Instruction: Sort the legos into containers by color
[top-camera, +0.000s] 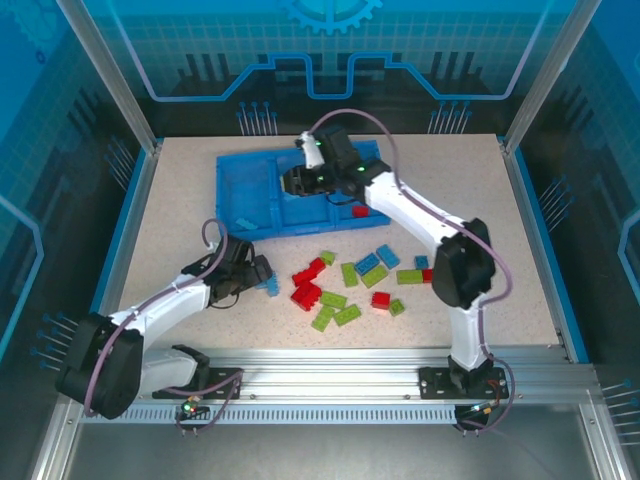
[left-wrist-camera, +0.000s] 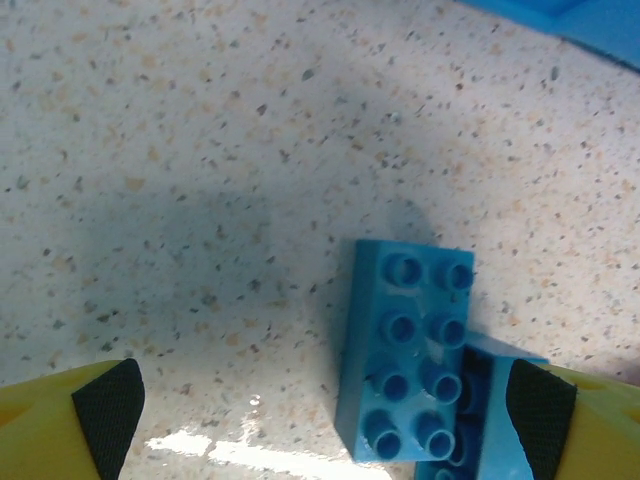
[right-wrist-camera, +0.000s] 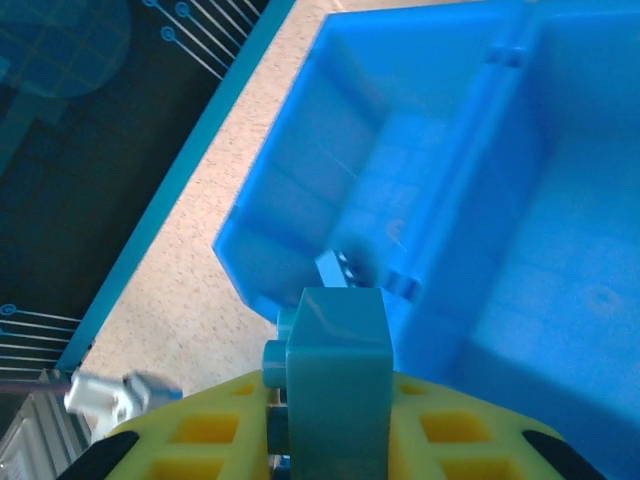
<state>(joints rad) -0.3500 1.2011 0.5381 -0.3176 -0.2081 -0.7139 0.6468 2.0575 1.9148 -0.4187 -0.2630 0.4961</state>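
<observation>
- Found the right claw (top-camera: 303, 180) pressed together on a light-blue lego (right-wrist-camera: 335, 375), held on end above the blue tray (top-camera: 228, 195).
- Judged the left compartment (right-wrist-camera: 350, 180) to lie just ahead of and below that lego, with another light-blue lego (top-camera: 243, 222) lying inside.
- Reckoned a short reach leftward enough before any drop.
- Found the left claw (left-wrist-camera: 320, 410) spread wide, low over the tabletop (left-wrist-camera: 200, 150).
- Saw a light-blue brick (left-wrist-camera: 400, 350) between its pads, nearer the right pad (left-wrist-camera: 540, 410), long axis square to the closing line.
- Noted a second blue brick (left-wrist-camera: 490, 420) touching it beside that pad.
- Took the left arm for the nearer to this pair.
</observation>
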